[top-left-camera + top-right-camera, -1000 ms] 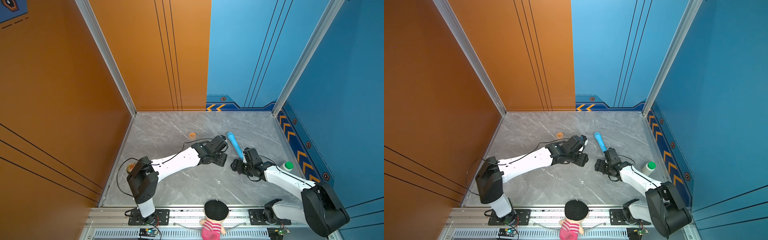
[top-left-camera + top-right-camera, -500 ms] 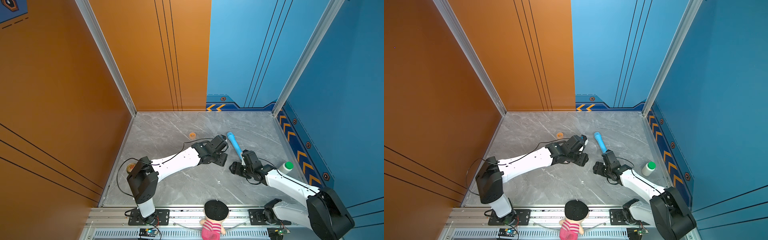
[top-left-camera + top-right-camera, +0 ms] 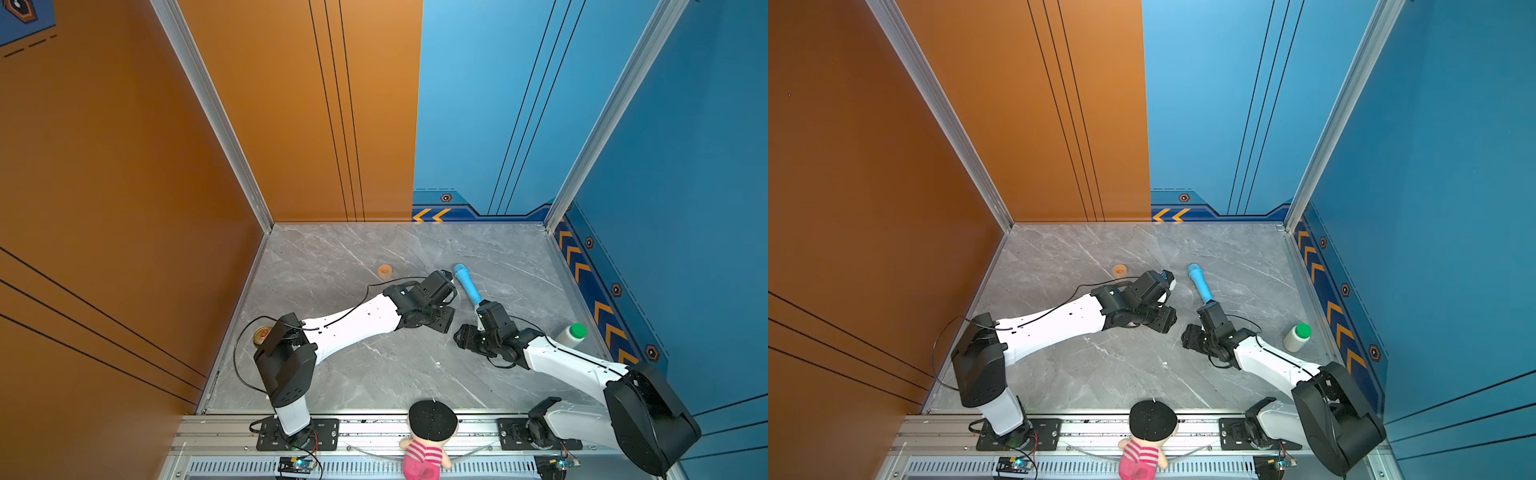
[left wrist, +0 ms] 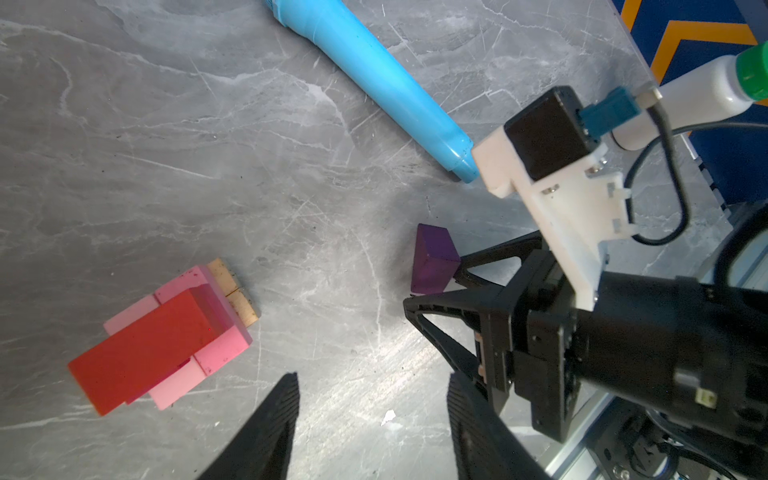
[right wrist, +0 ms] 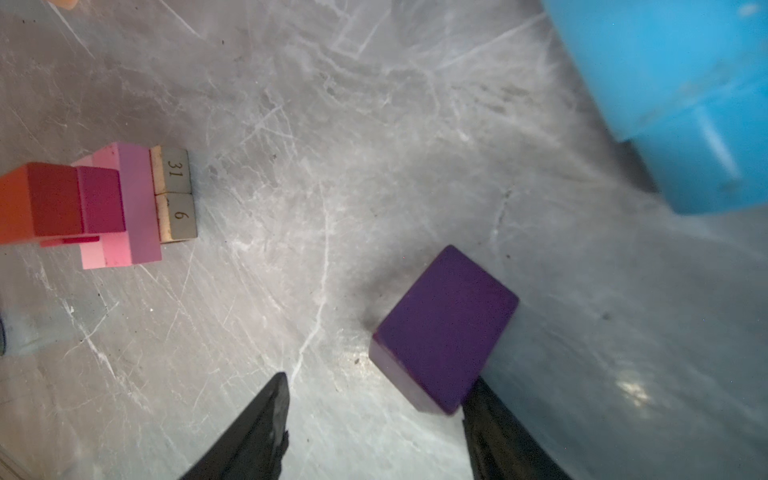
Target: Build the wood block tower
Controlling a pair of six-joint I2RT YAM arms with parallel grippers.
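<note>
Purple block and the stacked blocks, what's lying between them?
Nothing: between the purple block and the stacked blocks only bare grey tabletop shows, in the right wrist view.

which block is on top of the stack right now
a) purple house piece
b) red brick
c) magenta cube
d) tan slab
b: in the left wrist view the red brick lies across the top of the stack, while the purple piece sits apart from it.
</note>
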